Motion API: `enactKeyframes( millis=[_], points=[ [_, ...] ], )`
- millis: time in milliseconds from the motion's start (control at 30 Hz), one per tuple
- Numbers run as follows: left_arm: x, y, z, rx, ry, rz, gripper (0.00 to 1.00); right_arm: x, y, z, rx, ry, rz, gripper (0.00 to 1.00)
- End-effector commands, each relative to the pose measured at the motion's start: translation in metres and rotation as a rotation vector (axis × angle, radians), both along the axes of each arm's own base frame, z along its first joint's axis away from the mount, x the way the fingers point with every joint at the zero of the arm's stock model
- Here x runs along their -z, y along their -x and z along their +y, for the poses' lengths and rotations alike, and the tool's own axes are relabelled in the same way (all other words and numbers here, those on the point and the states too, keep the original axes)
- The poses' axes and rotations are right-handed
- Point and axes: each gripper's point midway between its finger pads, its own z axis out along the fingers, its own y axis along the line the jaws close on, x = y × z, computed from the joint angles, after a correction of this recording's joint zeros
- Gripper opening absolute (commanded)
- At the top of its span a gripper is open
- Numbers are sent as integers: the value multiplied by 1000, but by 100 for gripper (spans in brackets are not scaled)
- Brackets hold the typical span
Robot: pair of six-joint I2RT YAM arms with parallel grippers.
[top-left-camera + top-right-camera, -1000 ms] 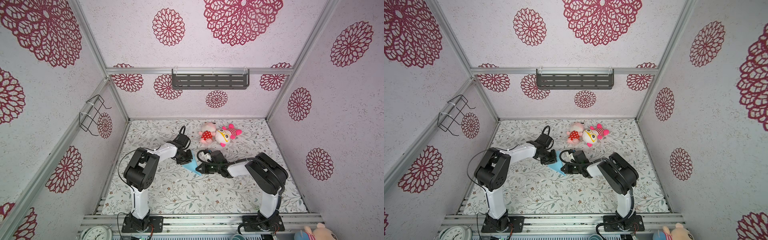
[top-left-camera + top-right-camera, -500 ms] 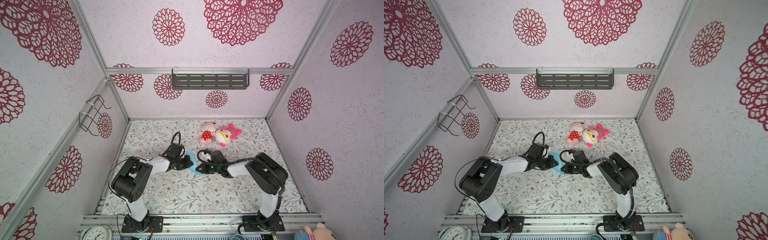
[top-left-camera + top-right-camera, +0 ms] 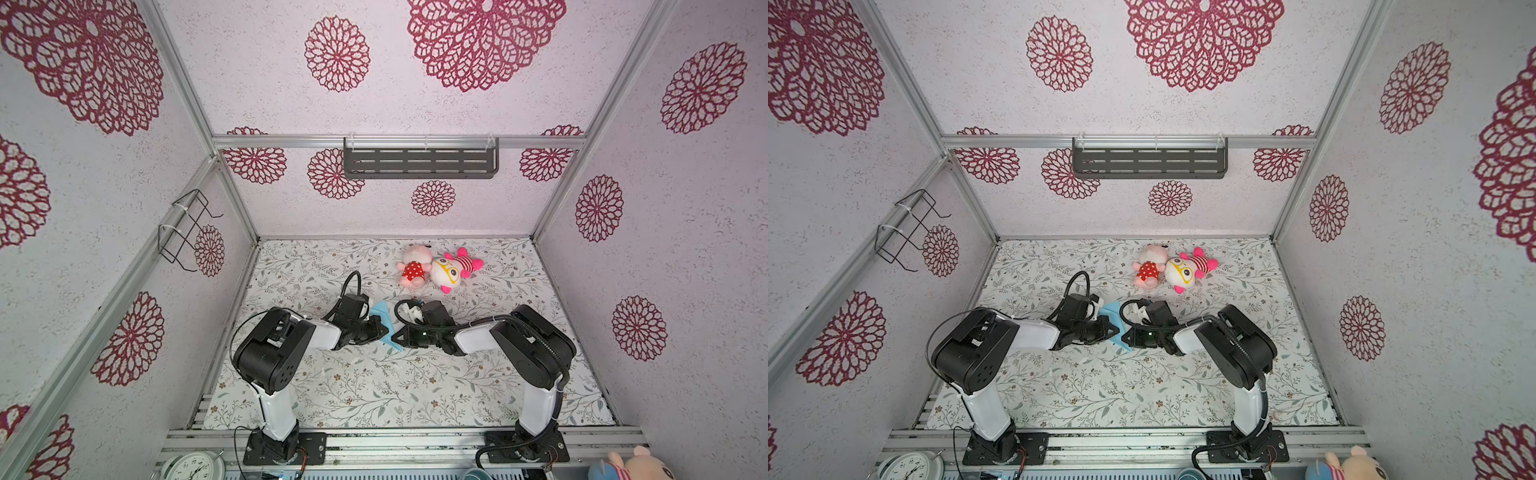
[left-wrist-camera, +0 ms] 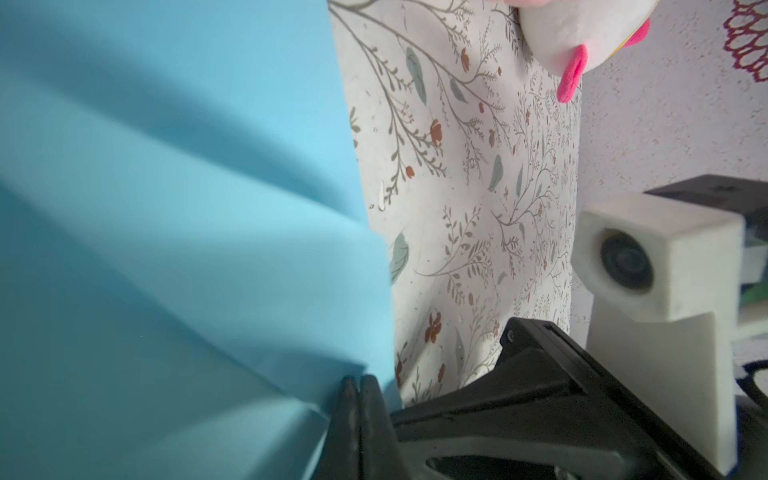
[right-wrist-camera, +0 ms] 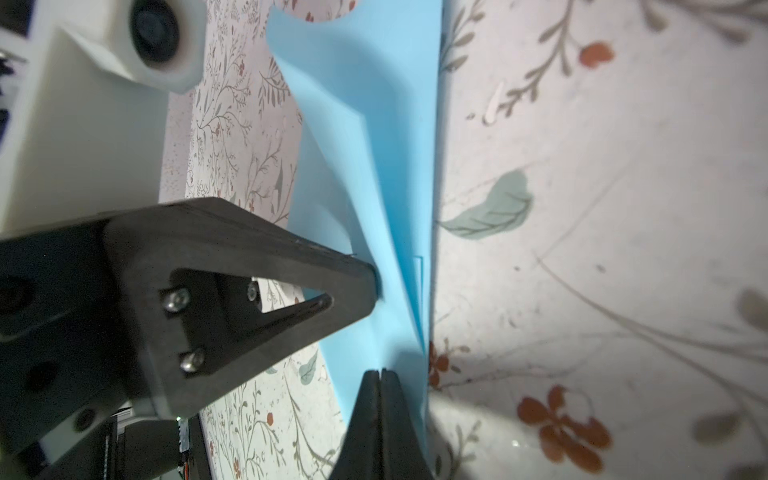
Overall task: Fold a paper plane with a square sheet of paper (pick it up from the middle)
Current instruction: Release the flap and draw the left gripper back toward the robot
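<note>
**Pinched from both sides for a crease**

Holds the paper (image 3: pixel 380 311) near the middle of the desk (image 3: pixel 374 386), partly folded, flaps bowing loose. Clamps the left pincer (image 4: pixel 359 399) on it from 9 o'clock and the right pincer (image 5: pixel 380 395) from 3 o'clock, tips almost meeting, likely to anchor one layer and crease the other. Leaves the toys (image 3: pixel 436 270) at 1 o'clock, apart, out of the way.

2 plush toys (image 3: pixel 446 272) behind; open mat (image 3: pixel 374 386) nearside
</note>
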Motion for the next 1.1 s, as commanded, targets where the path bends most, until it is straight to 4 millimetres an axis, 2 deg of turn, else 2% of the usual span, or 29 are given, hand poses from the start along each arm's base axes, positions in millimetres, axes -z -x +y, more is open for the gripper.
enactKeyframes(
  millis=[0, 133, 233, 567, 867, 1067],
  points=[
    [10, -3, 5, -8, -24, -11, 0, 34, 6, -20, 49, 104, 88, 2],
    [28, -3, 24, -66, -72, 33, 0, 37, 8, -23, 54, 116, 95, 2],
    [35, -6, 34, -96, -63, 56, 0, 41, 9, -26, 54, 127, 101, 2],
    [37, -23, 49, -139, -61, 78, 4, 48, 15, -31, 46, 149, 117, 2],
    [40, -35, 74, -180, -92, 82, 5, 47, 14, -30, 45, 148, 114, 2],
    [37, -47, 83, -192, -96, 70, 5, 47, 15, -30, 43, 148, 114, 2]
  ],
)
